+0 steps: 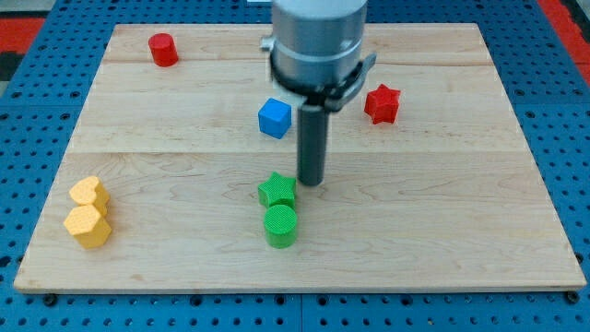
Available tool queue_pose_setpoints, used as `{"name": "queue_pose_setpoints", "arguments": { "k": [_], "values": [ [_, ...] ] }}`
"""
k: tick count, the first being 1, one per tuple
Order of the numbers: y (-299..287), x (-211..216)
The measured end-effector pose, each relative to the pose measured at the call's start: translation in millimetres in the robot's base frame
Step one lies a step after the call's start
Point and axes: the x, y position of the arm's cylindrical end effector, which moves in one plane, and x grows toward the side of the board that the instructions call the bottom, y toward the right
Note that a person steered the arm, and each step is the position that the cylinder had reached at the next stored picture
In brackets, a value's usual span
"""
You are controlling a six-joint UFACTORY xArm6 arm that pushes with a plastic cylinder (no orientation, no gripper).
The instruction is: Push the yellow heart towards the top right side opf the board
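Observation:
The yellow heart (88, 192) lies near the board's left edge, low in the view. A yellow hexagon (88, 226) touches it just below. My tip (312, 183) rests on the board near the middle, just right of the green star (277, 190) and far to the right of the yellow heart. The arm's grey body hangs over the top middle of the board.
A green cylinder (281, 225) sits right below the green star. A blue cube (275, 118) lies up and left of my tip. A red star (382, 103) is at the upper right, a red cylinder (163, 49) at the upper left. The wooden board (442, 212) lies on a blue pegboard.

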Motion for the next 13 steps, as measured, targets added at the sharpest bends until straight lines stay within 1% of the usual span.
{"name": "queue_pose_setpoints", "arguments": {
  "k": [1,2,3,5,6,7,9,10,11,12,13],
  "values": [
    [-55,-10],
    [-47,-34],
    [-77,-1],
    [-143,37],
    [-147,55],
    [-169,62],
    [-212,49],
    [-219,34],
    [-218,-2],
    [-244,-28],
    [-254,-17]
  ]
}}
